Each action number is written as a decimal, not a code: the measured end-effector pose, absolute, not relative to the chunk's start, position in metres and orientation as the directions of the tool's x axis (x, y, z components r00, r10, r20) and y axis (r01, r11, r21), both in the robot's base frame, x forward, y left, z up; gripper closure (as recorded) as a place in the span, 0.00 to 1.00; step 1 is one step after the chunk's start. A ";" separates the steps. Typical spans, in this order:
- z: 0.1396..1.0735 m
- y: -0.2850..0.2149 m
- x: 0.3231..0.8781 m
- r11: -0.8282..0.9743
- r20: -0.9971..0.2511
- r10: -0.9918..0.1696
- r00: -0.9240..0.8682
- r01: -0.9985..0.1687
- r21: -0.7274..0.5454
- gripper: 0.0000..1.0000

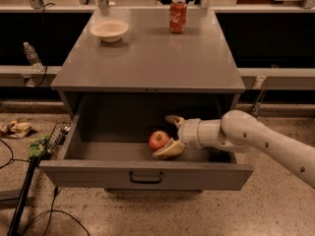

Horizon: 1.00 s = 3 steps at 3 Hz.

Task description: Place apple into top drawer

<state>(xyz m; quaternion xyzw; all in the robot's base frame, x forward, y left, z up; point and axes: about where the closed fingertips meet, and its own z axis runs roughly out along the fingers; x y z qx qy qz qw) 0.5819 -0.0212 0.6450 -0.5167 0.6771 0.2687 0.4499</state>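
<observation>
The top drawer [98,173] is pulled wide open below the grey cabinet top. The red apple [158,140] rests on the drawer floor, right of the middle. My gripper [165,136] reaches into the drawer from the right on a white arm. Its fingers are spread open, one finger [173,120] behind and above the apple, the other [169,150] in front of and below it. The apple sits at the fingertips, and I cannot tell whether the lower finger touches it.
On the cabinet top [147,58] stand a white bowl [109,30] at the back left and a red Coca-Cola can [177,15] at the back right. A plastic bottle [32,56] stands on a ledge at the left. Cables and litter lie on the floor at the left.
</observation>
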 end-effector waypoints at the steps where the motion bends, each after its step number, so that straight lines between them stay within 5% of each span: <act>1: 0.655 -0.044 0.582 0.412 -0.887 -0.447 -0.113 -0.906 -0.092 0.01; 3: 0.691 -0.094 0.582 0.561 -0.901 -0.397 -0.172 -0.823 -0.090 0.46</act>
